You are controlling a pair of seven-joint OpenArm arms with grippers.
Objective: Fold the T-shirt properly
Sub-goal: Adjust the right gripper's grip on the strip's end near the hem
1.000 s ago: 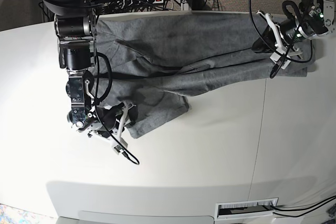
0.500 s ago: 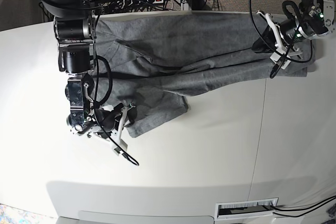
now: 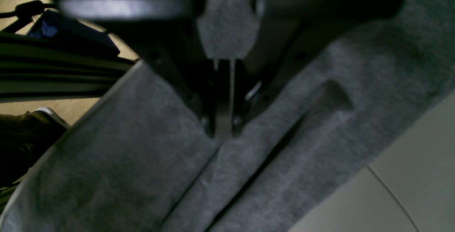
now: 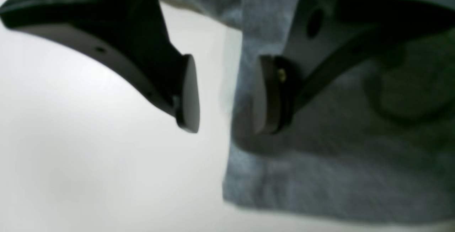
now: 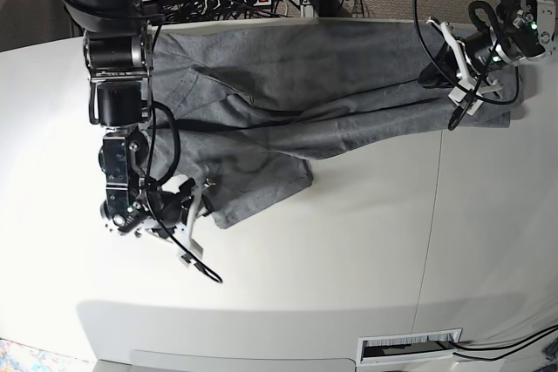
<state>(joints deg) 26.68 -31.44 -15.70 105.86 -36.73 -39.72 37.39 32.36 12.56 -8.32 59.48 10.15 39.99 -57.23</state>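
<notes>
The grey T-shirt (image 5: 296, 93) lies rumpled and partly folded across the far side of the white table (image 5: 349, 250), one corner reaching nearer.

blurred: both wrist views | cut off: T-shirt (image 3: 124, 161) at every left wrist edge | hidden: cloth behind left gripper (image 5: 436, 71) fingertips

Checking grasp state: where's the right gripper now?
Base view, lower left: right gripper sits open at the T-shirt edge, one pad over fabric, the other over bare table.
</notes>
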